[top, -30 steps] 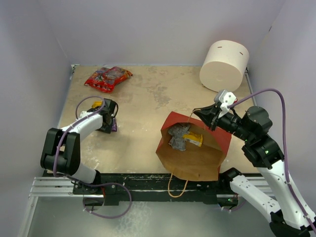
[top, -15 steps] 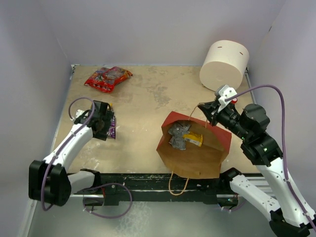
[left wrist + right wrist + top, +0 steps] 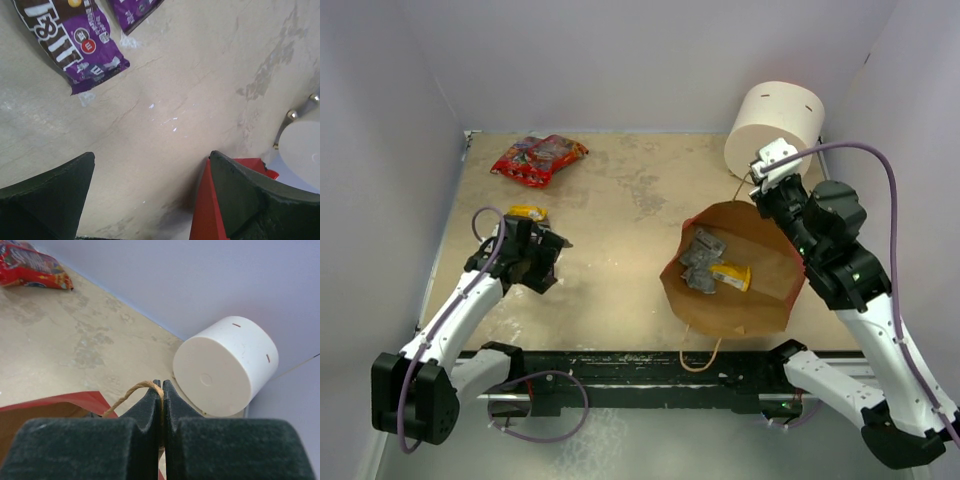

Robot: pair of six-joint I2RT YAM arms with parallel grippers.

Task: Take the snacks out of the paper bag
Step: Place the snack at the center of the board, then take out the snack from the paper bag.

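As we are reading the scene from above, the task is looking partly done; the red cartoon-printed bag (image 3: 538,157) is lying flat on the tabletop (image 3: 620,200) in the upper left of the frame, and a yellow wrapper (image 3: 527,212) is lying below it near the left edge; in the left wrist view a dark purple candy packet (image 3: 75,45) and a second purple packet (image 3: 135,10) are lying at the upper left; all of these are resting well apart from the paper bag (image 3: 760,300). The bag is sitting right of centre in the top view, tipped so that its tan inside is facing the camera; in it we are seeing a crinkled silver-grey packet (image 3: 700,262) and, just beside it, another yellow packet (image 3: 732,277); by our judgement at least these two are waiting to come out, and whether anything is hiding under them we cannot tell. Our left gripper (image 3: 150,200) is hanging over the table at the left, jaws spread wide with nothing between them; our right gripper (image 3: 161,390) is pinching fully closed on the bag's thin string handle (image 3: 131,390), lifting the far rim near the white cylinder (image 3: 775,130) at the upper right and propping the mouth open; we are judging the free left arm best placed to reach in next.
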